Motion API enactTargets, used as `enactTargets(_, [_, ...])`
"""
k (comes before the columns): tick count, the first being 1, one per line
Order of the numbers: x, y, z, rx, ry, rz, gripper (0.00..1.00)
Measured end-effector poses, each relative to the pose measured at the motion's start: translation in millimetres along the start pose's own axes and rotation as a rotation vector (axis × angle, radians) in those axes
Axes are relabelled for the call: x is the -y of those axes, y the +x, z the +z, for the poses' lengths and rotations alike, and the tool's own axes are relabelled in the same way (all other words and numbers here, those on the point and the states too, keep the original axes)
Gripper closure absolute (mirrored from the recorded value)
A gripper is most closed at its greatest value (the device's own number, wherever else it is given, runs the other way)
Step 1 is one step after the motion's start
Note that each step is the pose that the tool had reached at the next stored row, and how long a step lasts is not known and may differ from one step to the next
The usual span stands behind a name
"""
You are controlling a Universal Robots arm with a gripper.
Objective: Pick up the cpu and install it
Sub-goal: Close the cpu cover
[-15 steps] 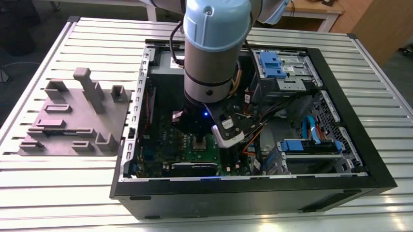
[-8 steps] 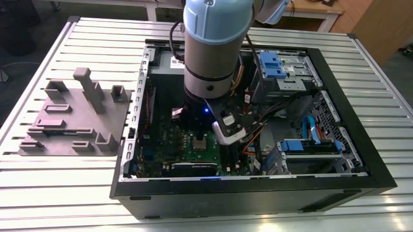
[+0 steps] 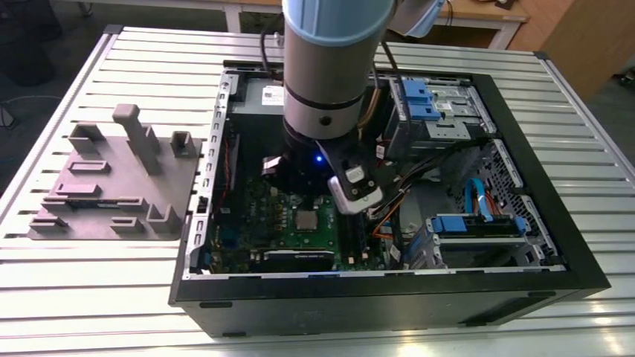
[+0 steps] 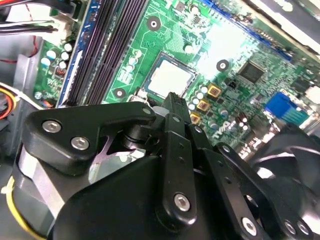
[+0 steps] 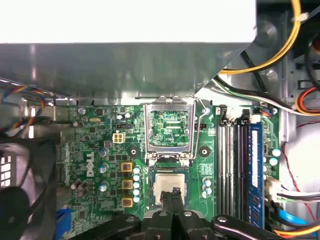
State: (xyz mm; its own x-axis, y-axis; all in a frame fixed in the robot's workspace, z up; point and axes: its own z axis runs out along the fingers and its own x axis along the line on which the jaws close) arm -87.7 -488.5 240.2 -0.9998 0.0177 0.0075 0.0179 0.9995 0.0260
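Silver cpu [image 5: 165, 182] looks seated on the board [image 5: 90, 150], frame [image 5: 169, 125] raised open, end effector [image 5: 175, 192] closed, empty, just above.

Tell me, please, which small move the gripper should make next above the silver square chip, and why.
Probably a short, straight lift. The small silver-grey square cpu appears already seated flat on the green motherboard. The metal socket frame stands open, and the black gripper, shut, hangs just over the chip's edge.
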Motion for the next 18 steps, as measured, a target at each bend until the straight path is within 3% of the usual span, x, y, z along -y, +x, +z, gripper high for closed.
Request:
enactTargets(9, [-0.6,0.2,-24.9,-0.0001,-0.0002,0.0,0.9])
enactTargets(18, [-0.7,0.2,-26.2,-0.0001,-0.0004,-0.004,0.9])
